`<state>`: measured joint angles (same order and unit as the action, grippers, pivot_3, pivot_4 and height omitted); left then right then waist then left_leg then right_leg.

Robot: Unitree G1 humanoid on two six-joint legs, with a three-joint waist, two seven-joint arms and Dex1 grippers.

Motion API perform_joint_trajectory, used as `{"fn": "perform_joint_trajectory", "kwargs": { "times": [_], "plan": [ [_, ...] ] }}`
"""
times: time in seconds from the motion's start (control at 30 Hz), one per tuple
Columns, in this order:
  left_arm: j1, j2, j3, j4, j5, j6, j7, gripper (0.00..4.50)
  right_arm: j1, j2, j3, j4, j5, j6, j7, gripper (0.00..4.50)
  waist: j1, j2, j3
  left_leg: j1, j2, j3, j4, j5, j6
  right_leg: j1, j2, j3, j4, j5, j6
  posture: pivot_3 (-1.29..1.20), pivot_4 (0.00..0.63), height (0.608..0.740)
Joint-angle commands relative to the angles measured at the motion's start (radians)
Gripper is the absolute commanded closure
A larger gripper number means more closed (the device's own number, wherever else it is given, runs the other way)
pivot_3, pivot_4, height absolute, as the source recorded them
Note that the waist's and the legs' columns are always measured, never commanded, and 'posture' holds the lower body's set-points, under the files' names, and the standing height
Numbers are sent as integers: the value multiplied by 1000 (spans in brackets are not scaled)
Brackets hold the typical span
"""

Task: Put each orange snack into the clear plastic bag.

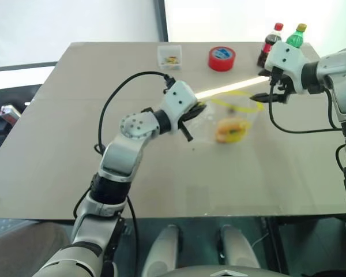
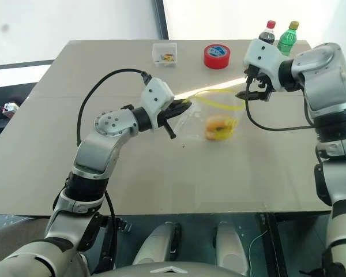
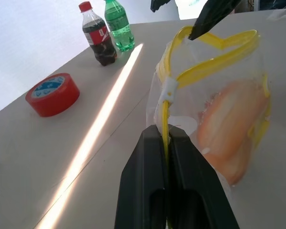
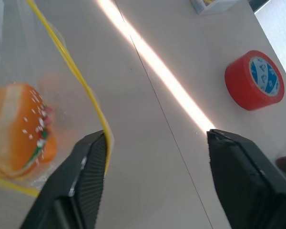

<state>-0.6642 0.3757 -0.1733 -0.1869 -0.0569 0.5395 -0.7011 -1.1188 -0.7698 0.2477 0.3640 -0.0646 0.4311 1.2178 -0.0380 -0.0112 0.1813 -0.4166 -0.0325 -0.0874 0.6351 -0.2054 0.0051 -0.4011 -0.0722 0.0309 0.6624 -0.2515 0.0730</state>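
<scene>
The clear plastic bag (image 1: 233, 112) hangs just above the table's middle, its yellow-edged mouth held up and spread. My left gripper (image 3: 164, 136) is shut on the yellow strip at the bag's left side. Orange snack (image 3: 231, 129) lies inside at the bottom of the bag (image 4: 62, 62); I cannot tell the packets apart. My right gripper (image 4: 157, 136) stands open at the bag's right rim. One of its fingers (image 4: 88, 167) touches the yellow strip and nothing is between the jaws. In the eye views the right gripper (image 2: 251, 92) sits level with the mouth.
A red tape roll (image 1: 221, 58), a cola bottle (image 1: 271, 41) and a green bottle (image 1: 296, 36) stand at the table's far right. A small clear box (image 1: 169, 56) sits at the far middle. A bright stripe of sunlight crosses the table behind the bag.
</scene>
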Motion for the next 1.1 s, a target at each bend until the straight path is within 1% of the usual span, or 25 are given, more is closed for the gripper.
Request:
{"fn": "perform_joint_trajectory", "kwargs": {
  "times": [0.03,0.1,0.2,0.27,0.37,0.47,0.57,0.73,0.8,0.93,1.1],
  "plan": [
    [-7,3,-27,-1,20,-54,10,4500,-6,2,-67,-148,100,31,53,574,0,0,0,0,0,0,0,0,0,0,0,0,0,0,0,0,150,740],
    [-10,10,-51,-14,33,-69,3,4500,45,18,-81,-264,162,29,76,574,-2,0,0,-1,0,0,0,0,0,-1,0,0,0,0,0,0,150,740],
    [-16,36,-92,-17,75,-115,-6,4500,122,42,-100,-393,235,-49,98,574,0,0,0,-1,1,-1,-1,0,0,-1,0,1,-1,0,0,0,150,740],
    [-25,45,-112,-19,98,-136,-6,4500,156,48,-85,-432,225,-73,80,574,1,0,0,-1,1,-1,0,0,0,-1,0,0,0,0,0,0,150,740],
    [-41,80,-149,-17,159,-181,-10,4500,190,53,-44,-433,162,-174,48,574,3,0,0,-1,0,0,0,0,0,-1,0,1,0,0,0,0,150,740],
    [-54,95,-153,-28,179,-194,-13,4500,189,86,-36,-408,132,-260,-1,574,3,0,0,-1,0,0,1,0,0,-1,0,0,1,0,0,0,150,740],
    [-69,112,-159,-43,203,-194,-27,4500,181,101,-29,-384,112,-304,-21,574,2,0,0,-1,0,0,1,0,0,-1,0,0,1,0,0,0,150,740],
    [-86,131,-155,-75,223,-180,-49,4500,189,104,-18,-372,98,-350,-11,574,2,0,0,-1,0,0,1,0,0,-1,0,0,1,0,0,0,150,740],
    [-88,142,-153,-80,234,-177,-58,4500,191,101,-14,-366,94,-362,-6,1106,2,0,0,-1,0,0,1,0,0,-1,0,0,1,0,0,0,150,740],
    [-88,148,-146,-84,243,-180,-64,4500,193,99,-9,-356,85,-371,-7,2733,0,0,0,-1,0,0,1,0,0,-1,0,0,1,0,0,0,150,740],
    [-82,153,-153,-83,256,-191,-65,4500,188,100,-6,-346,76,-384,-9,2733,1,0,0,-1,0,0,1,0,0,-1,0,0,1,0,0,0,150,740]
  ]
}}
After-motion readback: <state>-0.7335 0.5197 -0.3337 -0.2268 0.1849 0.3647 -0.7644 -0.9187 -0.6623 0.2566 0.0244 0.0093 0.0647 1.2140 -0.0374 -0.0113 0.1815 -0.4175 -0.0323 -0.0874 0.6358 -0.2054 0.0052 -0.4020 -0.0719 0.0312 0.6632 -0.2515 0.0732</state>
